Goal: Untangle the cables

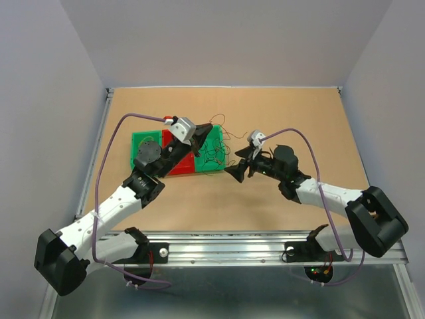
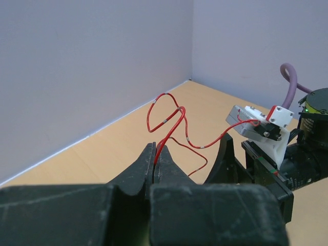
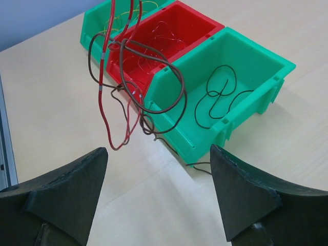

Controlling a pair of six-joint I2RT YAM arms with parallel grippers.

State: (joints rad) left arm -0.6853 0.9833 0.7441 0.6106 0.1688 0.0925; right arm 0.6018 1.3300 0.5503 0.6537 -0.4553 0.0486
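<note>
Red wire (image 2: 169,130) clamped in L pincer (image 2: 155,159); R pincer (image 3: 158,156) apart nr green bin (image 3: 246,110)

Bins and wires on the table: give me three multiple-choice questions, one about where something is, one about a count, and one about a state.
1. Where does the lone dark wire lie?
A. In a blue tray.
B. On the bare table.
C. In the near green bin of the right wrist view.

2. How many bins stand in the row?
A. Two.
B. Three.
C. Four.

3. How is the left gripper?
A. Wide open.
B. Shut on a red wire.
C. Shut on nothing.

Answers:
1 C, the dark wire curls on that bin's floor.
2 B, the near green bin, the red bin and the far green bin sit side by side.
3 B, the left wrist view shows its fingers pinched together on the red wire.
</note>
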